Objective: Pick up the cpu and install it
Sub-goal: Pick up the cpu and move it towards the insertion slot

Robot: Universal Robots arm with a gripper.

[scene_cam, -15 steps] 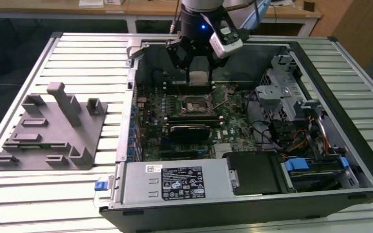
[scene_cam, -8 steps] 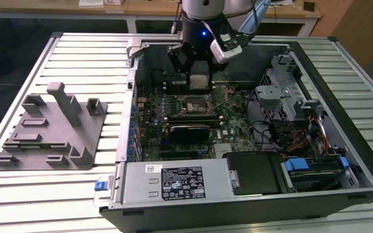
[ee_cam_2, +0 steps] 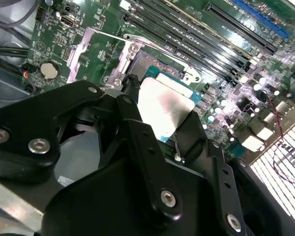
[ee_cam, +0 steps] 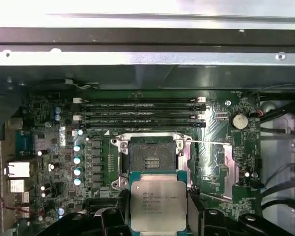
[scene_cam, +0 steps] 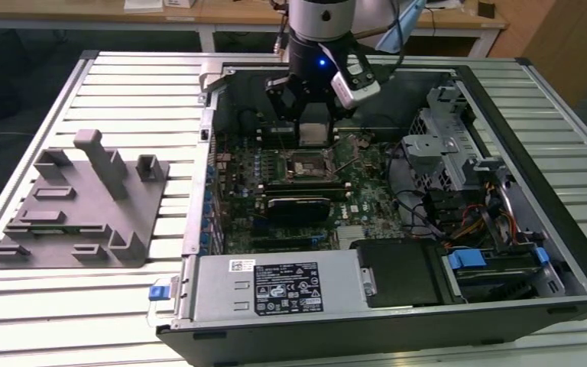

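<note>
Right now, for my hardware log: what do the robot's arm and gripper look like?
The silver-grey cylindrical arm ends in a black wrist section with a small glowing blue light. A white-and-grey boxy camera module is mounted on its side. The black gripper is built of hinged link bars fastened with round silver screws.

A slatted white counter (scene_cam: 120, 84) carries an open case (scene_cam: 564, 222). A grey moulded fixture (scene_cam: 79, 206) stands just beside the case, on the exterior view's left. Inside the case lies a green motherboard (scene_cam: 365, 191) (ee_cam: 211, 123) (ee_cam_2: 103, 19). Its socket (scene_cam: 306, 164) (ee_cam: 151, 157) (ee_cam_2: 152, 64) is open, with the metal plate (ee_cam: 231, 167) folded back. Black memory slots (ee_cam: 137, 113) (ee_cam_2: 187, 24) run beside the socket, and a coin battery (ee_cam: 239, 121) (ee_cam_2: 50, 71) sits near them. A labelled power supply (scene_cam: 273, 287) fills the case's near edge, with a blue clip (scene_cam: 161, 290) just outside it. A metal drive cage (scene_cam: 446, 145) stands on the exterior view's right.
</note>
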